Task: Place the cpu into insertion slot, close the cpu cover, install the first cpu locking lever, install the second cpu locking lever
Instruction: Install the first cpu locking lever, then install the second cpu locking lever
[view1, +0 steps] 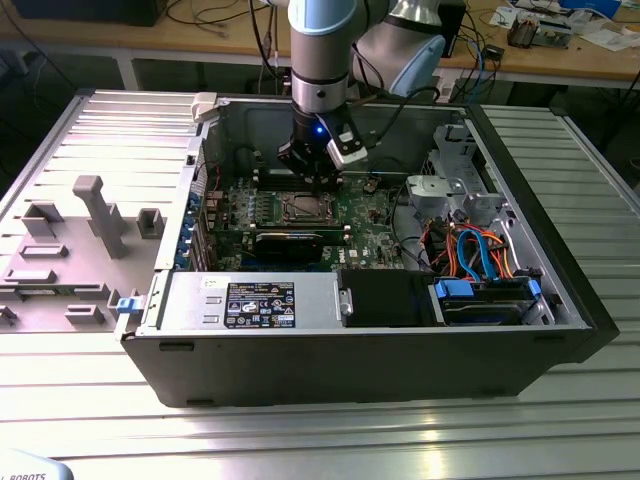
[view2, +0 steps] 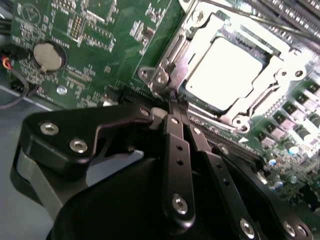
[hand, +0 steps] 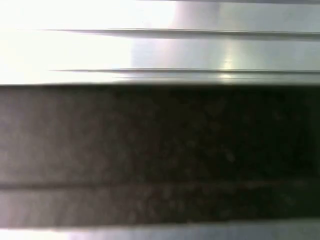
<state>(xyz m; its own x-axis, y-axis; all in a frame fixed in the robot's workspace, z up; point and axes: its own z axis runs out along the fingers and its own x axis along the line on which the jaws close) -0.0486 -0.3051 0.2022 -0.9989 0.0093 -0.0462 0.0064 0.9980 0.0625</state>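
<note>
- Closest to the lens in the second wrist view: black metal gripper (view2: 173, 102), two slim bolted fingers (view2: 176, 150) pressed side by side with no gap between them, nothing visibly clamped, tips down at the near corner of the socket.
- Just past those tips: small flat square cpu with a silver-grey metal top (view2: 224, 67), lying flat inside the insertion slot with its silvery metal rim (view2: 165, 62), brightly lit.
- Around the chip: thin silvery square cpu cover (view2: 272, 80) with a large window, down over the chip's edges, metal top showing through the window.
- Beside the socket: green circuit board (view2: 90, 60) with a round silver coin cell (view2: 49, 56) and fine components; long black memory slots (view2: 310, 30) on the far side of the socket.
- Seen from the exterior view: grey-and-blue robot arm (view1: 322, 60) reaching down into an open black computer case (view1: 380, 350), gripper (view1: 322, 180) just above the socket (view1: 303, 207) on the board.
- Inside the same case: long black graphics card (view1: 288, 243) near the socket, bundle of orange and blue cables (view1: 480, 255) toward the exterior view's right.
- Under the case: ribbed silver metal table (view1: 330, 440); grey plastic fixture blocks (view1: 95, 215) on it at the exterior view's left.
- First wrist view: blurred bright metal ribs (hand: 160, 50) over a dark band, too soft to identify further.
</note>
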